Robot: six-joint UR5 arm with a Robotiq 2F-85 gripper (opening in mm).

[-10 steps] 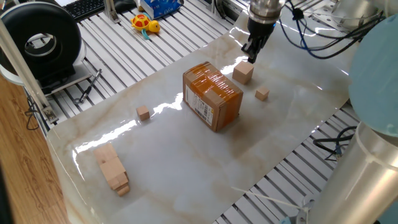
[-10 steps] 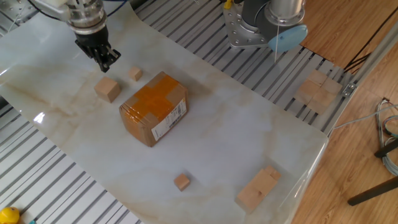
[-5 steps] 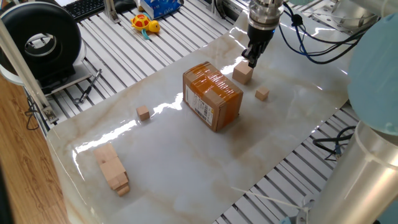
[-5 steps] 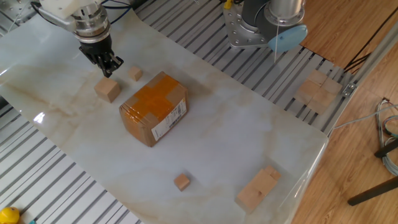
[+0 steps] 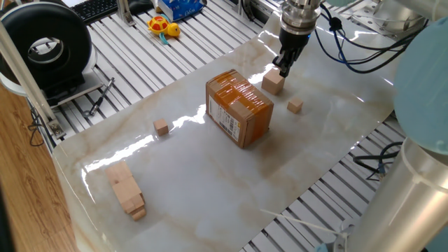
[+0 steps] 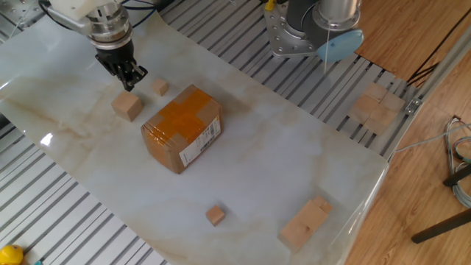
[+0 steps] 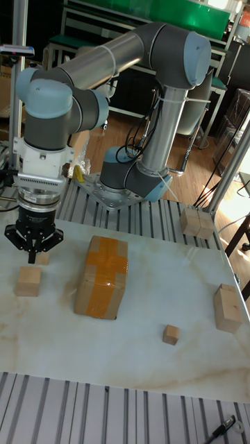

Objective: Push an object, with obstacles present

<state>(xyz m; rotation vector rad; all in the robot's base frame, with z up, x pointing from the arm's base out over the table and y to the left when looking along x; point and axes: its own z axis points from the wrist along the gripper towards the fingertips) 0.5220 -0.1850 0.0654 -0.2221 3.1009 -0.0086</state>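
The object, a plain light-wood cube (image 5: 274, 84) (image 6: 126, 106) (image 7: 28, 280), sits on the marble tabletop near the far end of the orange-brown cardboard box (image 5: 239, 108) (image 6: 182, 126) (image 7: 103, 276). My gripper (image 5: 283, 68) (image 6: 131, 79) (image 7: 33, 255) points down, shut and holding nothing, with its tips low just behind the cube's far side. Whether they touch the cube I cannot tell. One tiny cube (image 5: 295, 106) (image 6: 160, 87) lies close beside the gripper. Another tiny cube (image 5: 162, 127) (image 6: 215, 215) (image 7: 171, 334) lies on the other side of the box from the gripper.
Long pale wooden blocks (image 5: 126, 189) (image 6: 305, 222) (image 7: 227, 306) rest near the end of the table farthest from the gripper. More wooden blocks (image 6: 375, 107) (image 7: 196, 222) stand on the slatted frame off the marble, near the arm's base (image 6: 294, 33). A black reel (image 5: 45, 45) and a toy (image 5: 162, 28) lie beyond the table.
The gripper has come down and moved closer to the wooden cube, mostly in the first half second. The cube, box and other blocks show no clear shift.
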